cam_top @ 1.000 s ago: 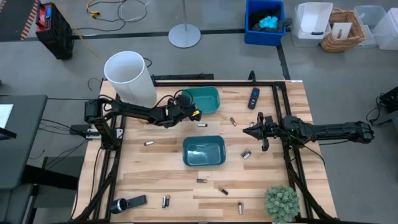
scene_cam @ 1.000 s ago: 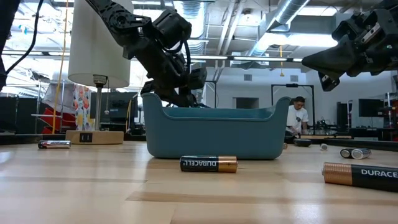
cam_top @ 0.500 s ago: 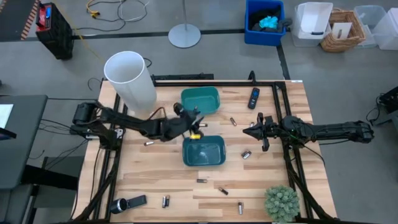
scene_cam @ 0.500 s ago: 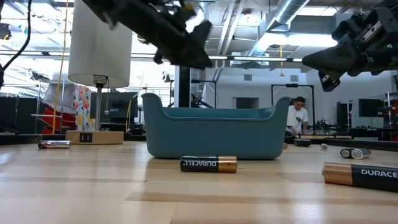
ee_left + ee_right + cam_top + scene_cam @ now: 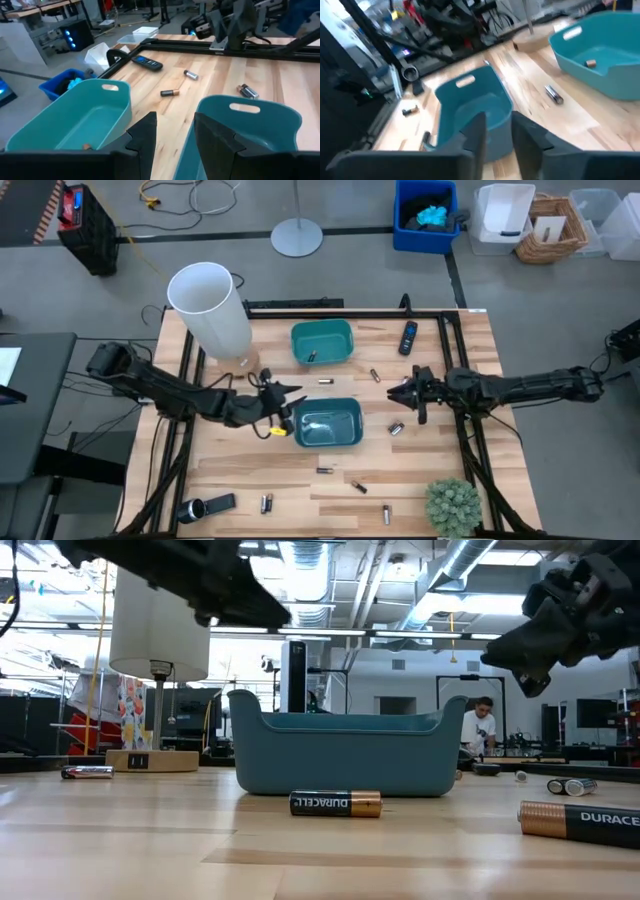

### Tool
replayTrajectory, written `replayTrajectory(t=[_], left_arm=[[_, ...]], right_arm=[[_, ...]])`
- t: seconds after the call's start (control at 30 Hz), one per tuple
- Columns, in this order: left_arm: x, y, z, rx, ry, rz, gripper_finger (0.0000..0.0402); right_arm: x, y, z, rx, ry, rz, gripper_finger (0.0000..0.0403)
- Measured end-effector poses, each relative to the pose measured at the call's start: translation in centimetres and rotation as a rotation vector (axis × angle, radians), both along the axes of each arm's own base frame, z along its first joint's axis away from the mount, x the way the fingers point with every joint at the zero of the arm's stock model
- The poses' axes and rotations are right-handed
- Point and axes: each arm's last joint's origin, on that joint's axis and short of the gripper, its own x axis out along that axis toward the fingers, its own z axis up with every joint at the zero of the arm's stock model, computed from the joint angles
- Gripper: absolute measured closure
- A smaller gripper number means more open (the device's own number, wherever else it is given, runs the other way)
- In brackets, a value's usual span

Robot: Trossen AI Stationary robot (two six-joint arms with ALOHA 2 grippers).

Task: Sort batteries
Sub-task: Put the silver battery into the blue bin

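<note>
High view: far teal bin [image 5: 322, 341] holds one battery [image 5: 311, 357].

Two teal bins block the table's middle: one [image 5: 322, 342] upper centre, one [image 5: 328, 422] at centre, with the left gripper [image 5: 283, 413] just beside its left wall. A white cylinder [image 5: 211, 305] stands upper left, a plant [image 5: 453, 505] lower right. Bare wood lies open at lower left, dotted with batteries [image 5: 323, 471].

Left hand [image 5: 283, 416] and right hand [image 5: 400, 392] hover, fingers parted.
</note>
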Motion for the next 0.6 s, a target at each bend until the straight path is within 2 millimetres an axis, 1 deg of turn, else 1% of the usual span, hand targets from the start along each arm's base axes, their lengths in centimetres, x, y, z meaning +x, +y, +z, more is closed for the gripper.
replayTrajectory(t=[0.13, 0.23, 0.33, 0.4, 0.5, 0.6], left_arm=[[-1.2, -0.1, -0.4, -0.005, -0.001, -0.017, 0.0274], [-1.9, -0.3, -0.9, -0.024, 0.0, -0.024, 0.0274], [-2.3, -0.5, -1.5, -0.054, -0.001, -0.028, 0.0274], [-2.6, -0.8, -1.9, -0.065, 0.001, -0.025, 0.0274], [-2.9, -0.8, -2.5, -0.048, 0.016, -0.01, 0.0274], [-3.4, -0.5, -2.5, -0.028, 0.015, 0.014, 0.0274]], right_arm=[[0.3, -0.5, 1.4, 0.006, 0.189, -0.125, 0.0215], [0.2, -1.1, 2.3, 0.06, 0.311, -0.301, 0.0187], [0.1, -1.7, 2.3, 0.123, 0.408, -0.478, 0.0184], [0.3, -1.9, 1.9, 0.181, 0.44, -0.536, 0.0188], [0.8, -2.1, 0.9, 0.258, 0.497, -0.62, 0.0193], [1.3, -2.2, -0.4, 0.279, 0.572, -0.718, 0.0195]])
